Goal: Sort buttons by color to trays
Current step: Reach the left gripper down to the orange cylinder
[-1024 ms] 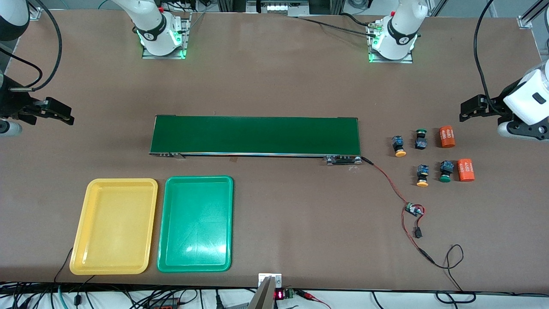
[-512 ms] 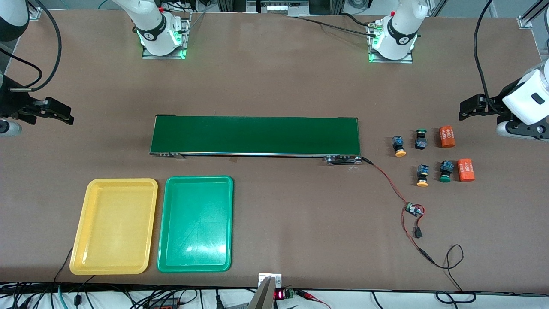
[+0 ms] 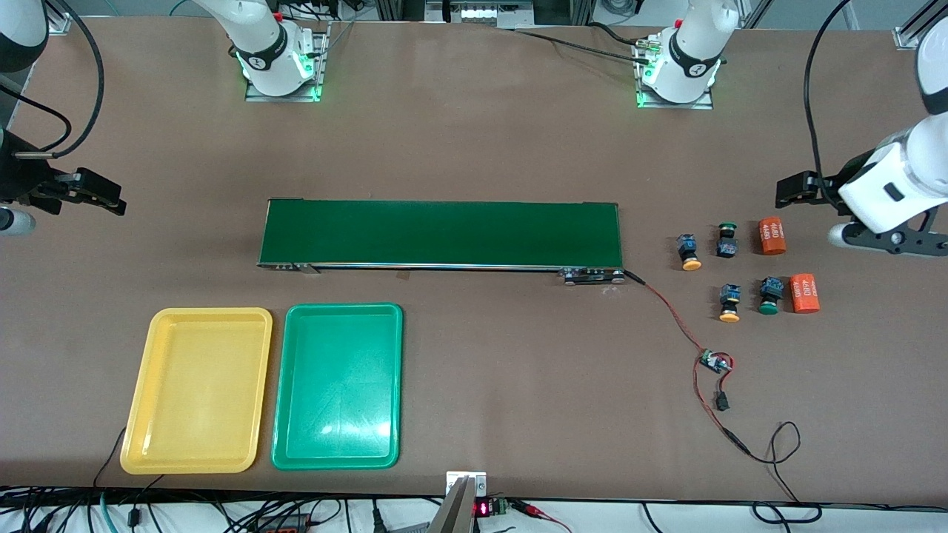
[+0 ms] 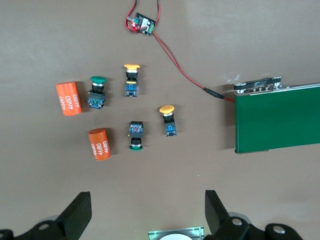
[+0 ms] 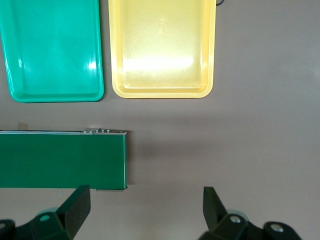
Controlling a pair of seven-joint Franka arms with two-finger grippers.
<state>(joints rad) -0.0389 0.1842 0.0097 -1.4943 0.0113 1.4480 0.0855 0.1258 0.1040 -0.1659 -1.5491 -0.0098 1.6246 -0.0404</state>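
Buttons, all four unsorted, are grouped on the counter beside the conveyor belt; left tool is held open above them, right tool waits open.

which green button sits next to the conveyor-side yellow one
The green button farther from the front camera, beside the yellow button closest to the conveyor belt.
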